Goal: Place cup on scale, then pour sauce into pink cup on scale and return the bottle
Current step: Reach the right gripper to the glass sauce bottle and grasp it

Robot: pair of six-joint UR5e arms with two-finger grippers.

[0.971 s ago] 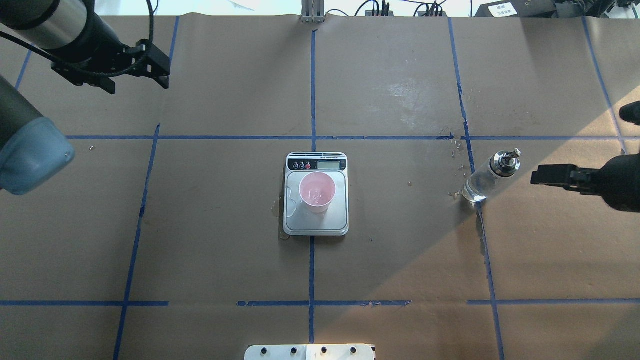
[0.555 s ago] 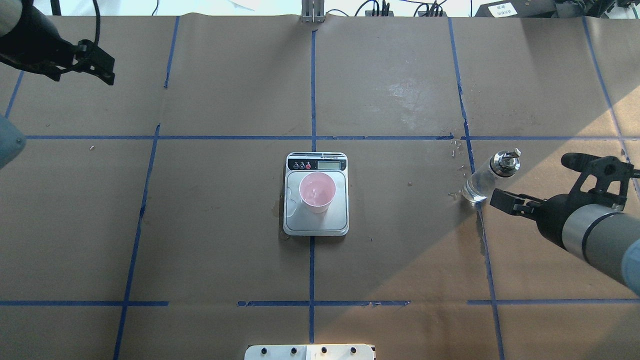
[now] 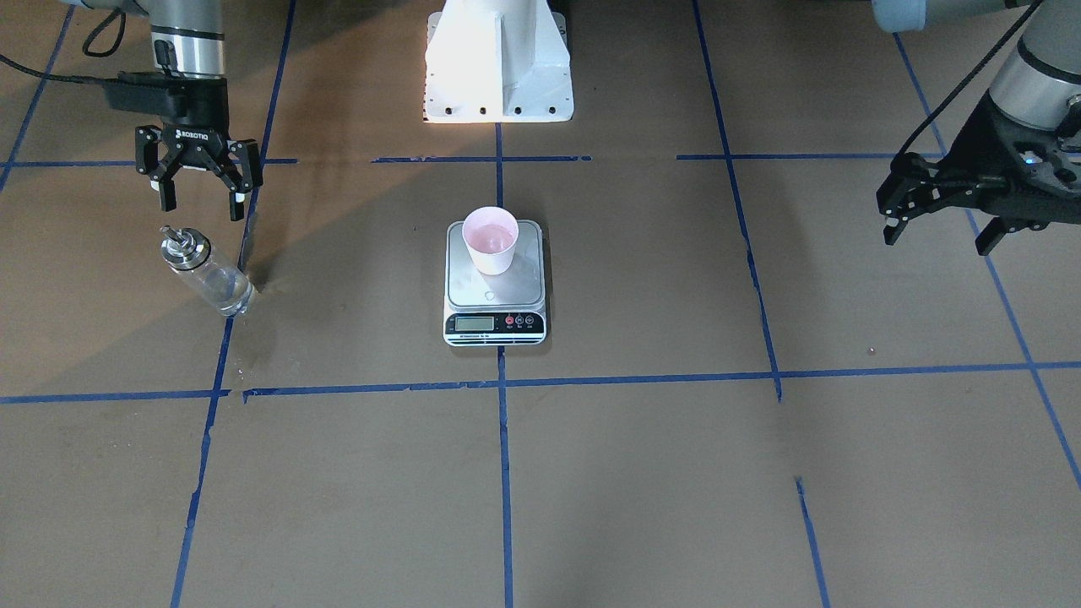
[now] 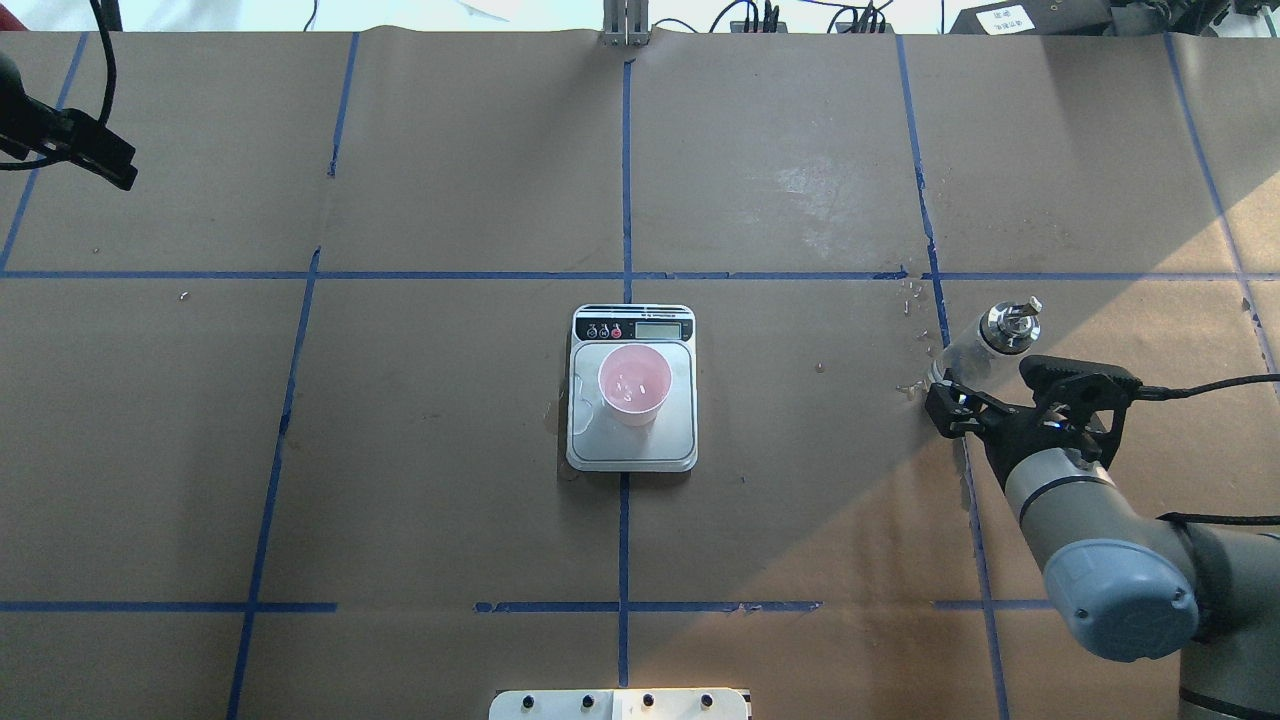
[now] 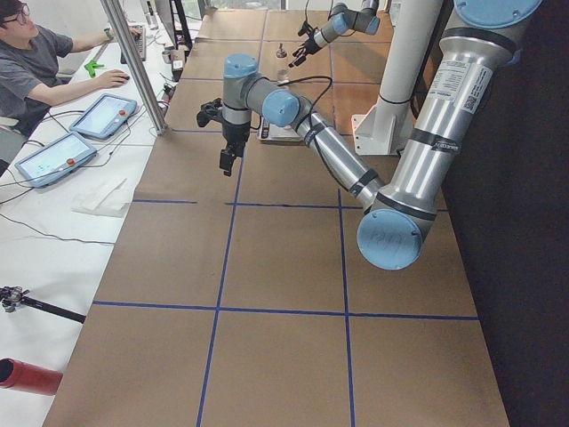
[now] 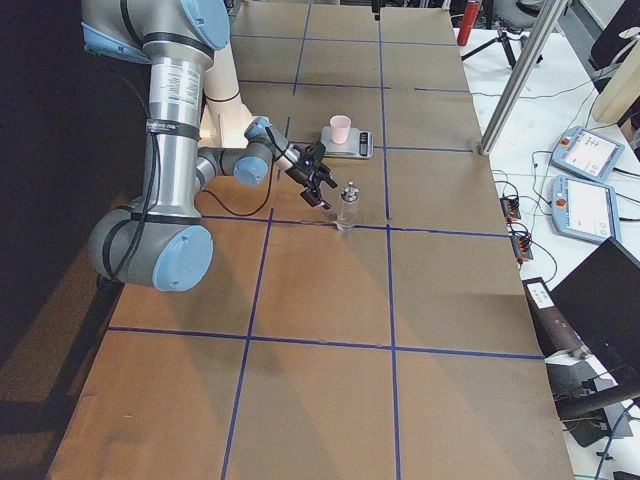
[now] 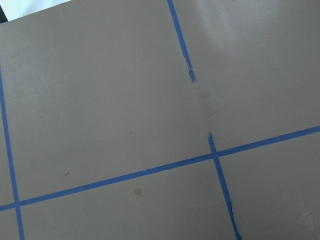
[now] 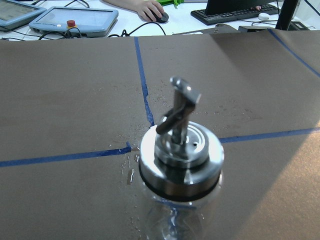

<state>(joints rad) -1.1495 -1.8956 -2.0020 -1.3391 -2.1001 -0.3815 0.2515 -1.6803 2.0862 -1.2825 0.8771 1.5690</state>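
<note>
Cup (image 4: 634, 384) sits on the scale (image 4: 632, 450) at the surface (image 4: 800, 520) centre, seemingly filled, and the bottle (image 4: 985, 340) stands near the right edge beside the empty, spread right hand (image 3: 200, 201), so gripping the bottle still seems left to do.

A wide table (image 4: 800, 500) covered in brown paper is carrying everything, and strips of blue tape (image 4: 622, 540) are dividing its surface into large rectangles. A flat rectangular digital kitchen scale (image 4: 650, 445), with a silver steel platform and a black display strip, is sitting at the middle, astride one tape line. A small clear glass bottle (image 4: 965, 352) with a silver metal pourer cap is standing upright well apart from it on the robot's right side. It is on a tape line, with tiny droplets (image 4: 912, 300) glistening on the paper beside it. The robot's white metal base plate (image 3: 498, 63) is resting at the table's edge.
</note>
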